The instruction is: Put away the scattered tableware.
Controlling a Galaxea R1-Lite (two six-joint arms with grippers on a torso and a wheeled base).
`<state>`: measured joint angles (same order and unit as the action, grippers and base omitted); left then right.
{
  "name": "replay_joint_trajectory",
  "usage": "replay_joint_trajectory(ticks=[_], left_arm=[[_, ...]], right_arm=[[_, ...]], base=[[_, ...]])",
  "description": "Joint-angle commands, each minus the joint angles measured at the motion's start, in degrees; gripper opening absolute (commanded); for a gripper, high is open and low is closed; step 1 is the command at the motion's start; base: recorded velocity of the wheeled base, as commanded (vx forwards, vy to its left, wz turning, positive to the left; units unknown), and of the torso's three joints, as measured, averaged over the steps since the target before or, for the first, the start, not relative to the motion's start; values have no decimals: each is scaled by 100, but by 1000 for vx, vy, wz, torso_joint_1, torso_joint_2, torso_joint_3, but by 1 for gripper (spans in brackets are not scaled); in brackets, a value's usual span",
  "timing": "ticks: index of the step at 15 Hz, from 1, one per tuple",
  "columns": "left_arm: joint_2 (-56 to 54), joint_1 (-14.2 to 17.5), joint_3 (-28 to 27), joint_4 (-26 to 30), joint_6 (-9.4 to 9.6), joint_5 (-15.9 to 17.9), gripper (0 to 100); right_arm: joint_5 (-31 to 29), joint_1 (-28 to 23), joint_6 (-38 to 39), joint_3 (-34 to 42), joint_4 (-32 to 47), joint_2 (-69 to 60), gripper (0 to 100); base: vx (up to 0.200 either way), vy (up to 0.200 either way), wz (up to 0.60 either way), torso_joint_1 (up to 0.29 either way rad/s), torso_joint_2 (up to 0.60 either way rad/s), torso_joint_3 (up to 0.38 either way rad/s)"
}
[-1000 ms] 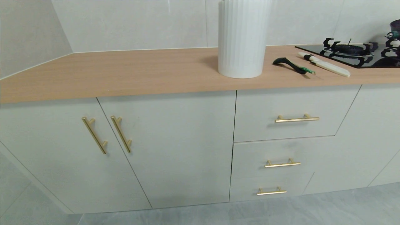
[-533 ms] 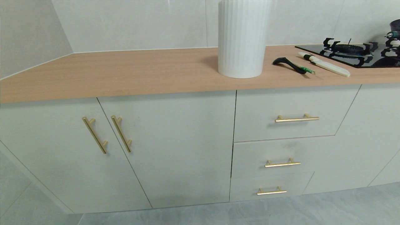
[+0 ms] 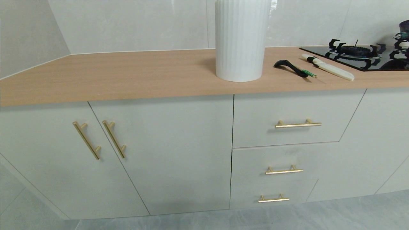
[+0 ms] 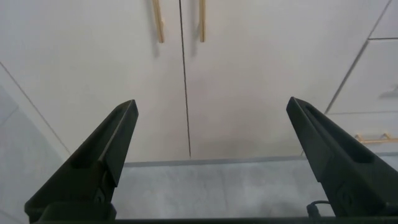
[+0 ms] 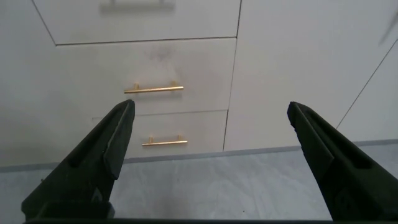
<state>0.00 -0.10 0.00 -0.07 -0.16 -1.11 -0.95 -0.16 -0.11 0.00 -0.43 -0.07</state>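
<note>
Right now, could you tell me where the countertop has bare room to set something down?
The widest bare stretch runs from the wall corner to the white ribbed container. Right of it is crowded: black utensil, knife, then stove.

Landmark: a tall white ribbed container (image 3: 240,41) stands upright on the wooden table (image 3: 127,75), close to its front edge.
Tool: a black-handled tool (image 3: 289,67) with a green tip lies flat just right of the container.
Knife: a white knife (image 3: 330,68) lies farther right of the container, apart from the tool.
Hob: a black hob (image 3: 358,59) sits far right of the container.
Doors: two shut cabinet doors (image 3: 166,150), below-left of the container.
Drawers: shut drawers (image 3: 255,115) with gold bar handles, below-right of the container.
</note>
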Motion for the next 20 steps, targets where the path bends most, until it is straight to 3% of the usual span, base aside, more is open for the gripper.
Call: replay_joint_trajectory(ticks=[1, 5, 20], left_arm=[[9, 1, 0, -1, -2, -3, 100], [9, 1, 0, -1, -2, 5, 100], [9, 1, 0, -1, -2, -3, 100]], right_arm=[[-2, -2, 2, 0, -1, 7, 100], [-2, -2, 2, 0, -1, 7, 100], [16, 7, -24, 0, -1, 7, 100]], base=[[0, 0, 0, 0, 0, 0], [0, 0, 450, 3, 3, 3], [0, 0, 0, 0, 0, 0]])
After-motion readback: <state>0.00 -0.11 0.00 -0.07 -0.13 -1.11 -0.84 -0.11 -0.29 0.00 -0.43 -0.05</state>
